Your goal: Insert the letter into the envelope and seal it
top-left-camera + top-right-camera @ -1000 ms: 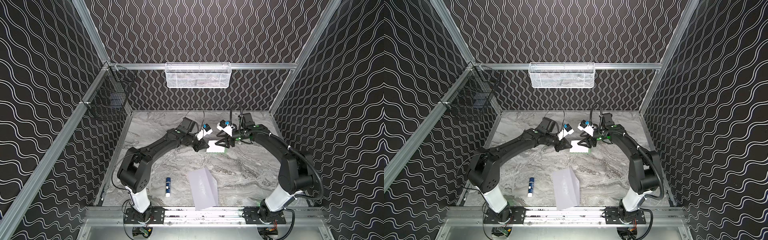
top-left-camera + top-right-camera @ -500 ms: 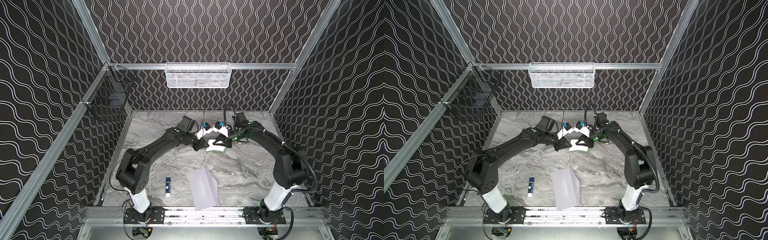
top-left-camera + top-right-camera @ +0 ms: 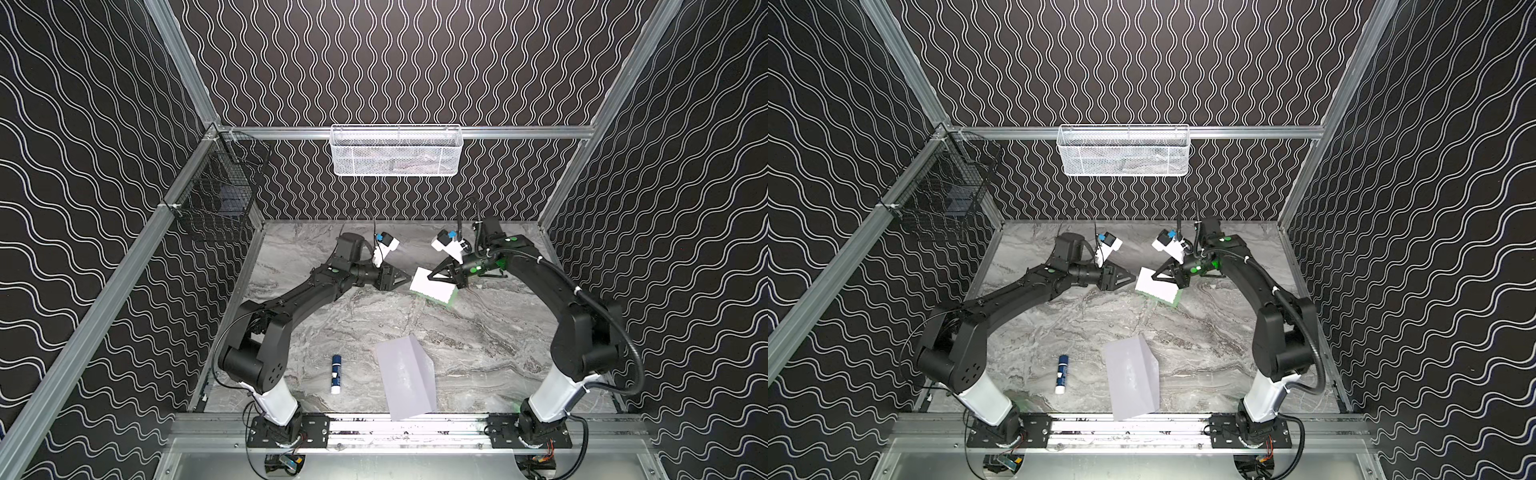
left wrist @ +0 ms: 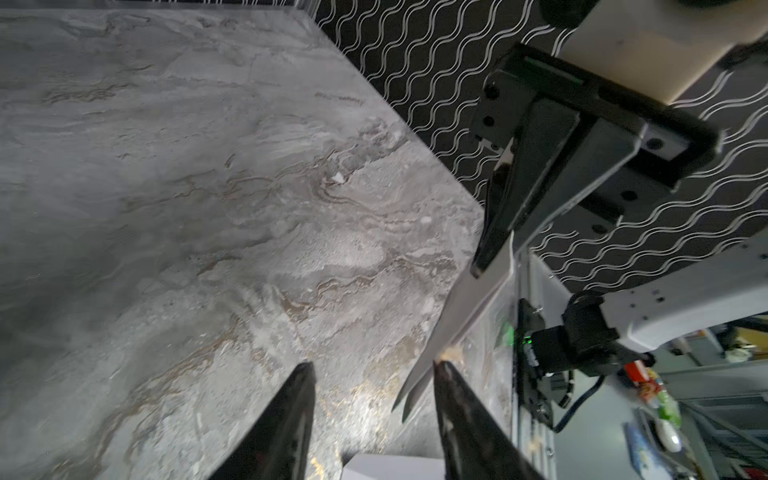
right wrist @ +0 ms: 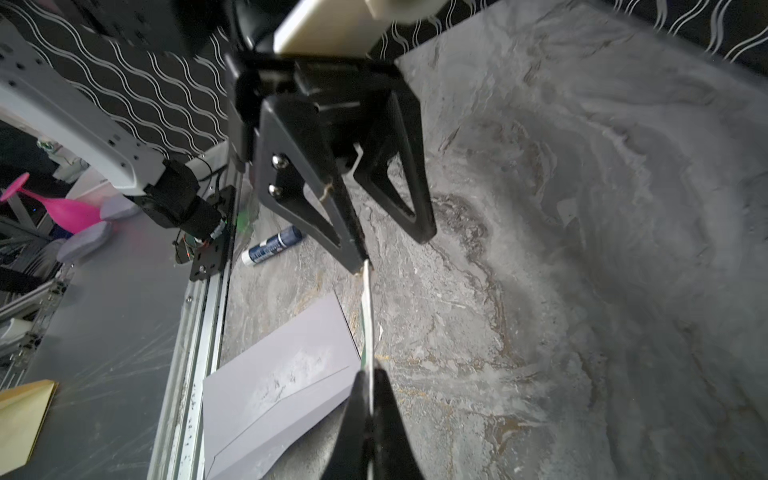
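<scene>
Two grippers, one sheet: my right gripper (image 3: 432, 277) pinches the letter (image 3: 428, 291) at the far side of the table (image 3: 478, 332), my left gripper (image 3: 406, 278) hangs spread beside it, so I should carry it level toward the envelope (image 3: 407, 378) lying up front.

**Left arm** (image 3: 291, 299): reaches from its base forward and inward, elbow bent, forearm low.

**Left gripper** (image 3: 404, 277): points at the opposite pincer. Jaws stand parted, with a clear gap between the tips in the left wrist view. One fingertip (image 5: 356, 262) sits at the far end of the letter (image 3: 430, 289); whether they touch cannot be told.

**Right arm** (image 3: 552, 286): elbow bent, forearm directed inward.

**Right gripper** (image 3: 432, 277): faces the left gripper, tips near its tips. Jaws are closed on the letter's edge, and the sheet runs on beyond the tips toward the other pincer.
</scene>
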`<state>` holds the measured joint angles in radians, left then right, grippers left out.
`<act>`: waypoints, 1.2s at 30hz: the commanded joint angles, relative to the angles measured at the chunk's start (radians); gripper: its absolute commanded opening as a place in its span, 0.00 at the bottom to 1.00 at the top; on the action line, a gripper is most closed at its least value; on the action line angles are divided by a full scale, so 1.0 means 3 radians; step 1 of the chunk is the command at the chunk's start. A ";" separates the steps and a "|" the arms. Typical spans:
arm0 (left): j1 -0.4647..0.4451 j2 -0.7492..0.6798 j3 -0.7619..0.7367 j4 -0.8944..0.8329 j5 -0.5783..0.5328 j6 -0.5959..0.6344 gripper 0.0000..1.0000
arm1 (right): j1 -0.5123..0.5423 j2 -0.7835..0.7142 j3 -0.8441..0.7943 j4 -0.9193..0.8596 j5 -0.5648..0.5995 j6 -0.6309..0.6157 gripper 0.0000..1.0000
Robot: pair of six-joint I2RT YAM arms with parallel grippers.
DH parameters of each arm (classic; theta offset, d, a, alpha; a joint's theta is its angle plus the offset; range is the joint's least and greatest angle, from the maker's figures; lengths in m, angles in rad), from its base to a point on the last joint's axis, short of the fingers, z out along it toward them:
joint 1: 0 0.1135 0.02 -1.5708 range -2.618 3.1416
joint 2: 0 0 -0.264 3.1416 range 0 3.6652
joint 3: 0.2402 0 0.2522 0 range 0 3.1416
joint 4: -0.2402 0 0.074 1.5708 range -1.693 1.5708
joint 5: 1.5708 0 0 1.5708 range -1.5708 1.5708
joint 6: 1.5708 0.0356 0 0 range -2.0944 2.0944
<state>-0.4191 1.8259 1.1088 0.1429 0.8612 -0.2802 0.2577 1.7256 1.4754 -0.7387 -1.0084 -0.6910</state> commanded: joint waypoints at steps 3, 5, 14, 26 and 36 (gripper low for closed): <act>0.0105 -0.0108 -0.0351 0.1898 0.0326 -0.1128 0.57 | -0.0085 -0.0295 -0.0205 0.1017 -0.0316 0.1177 0.00; 0.0130 -0.0111 -0.0456 0.2399 0.0320 -0.1509 0.63 | -0.0096 -0.0445 -0.0390 0.1652 -0.0297 0.1841 0.00; 0.0104 0.0028 -0.0732 0.3747 0.0137 -0.2425 0.72 | -0.0099 -0.0836 -0.1306 0.3797 0.0036 0.3871 0.00; -0.0033 0.0379 -0.0735 0.3927 0.0127 -0.2558 0.66 | 0.0049 -0.0942 -0.1983 0.4789 0.0471 0.4645 0.00; -0.0068 0.0380 -0.0624 0.3869 0.0207 -0.2486 0.42 | 0.0263 -0.0946 -0.2007 0.4657 0.0604 0.4482 0.00</act>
<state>-0.4389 1.9499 0.9077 1.2900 0.9020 -1.0435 0.3317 1.4487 0.8783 0.6346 -0.8536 0.6708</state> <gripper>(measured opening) 0.447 0.050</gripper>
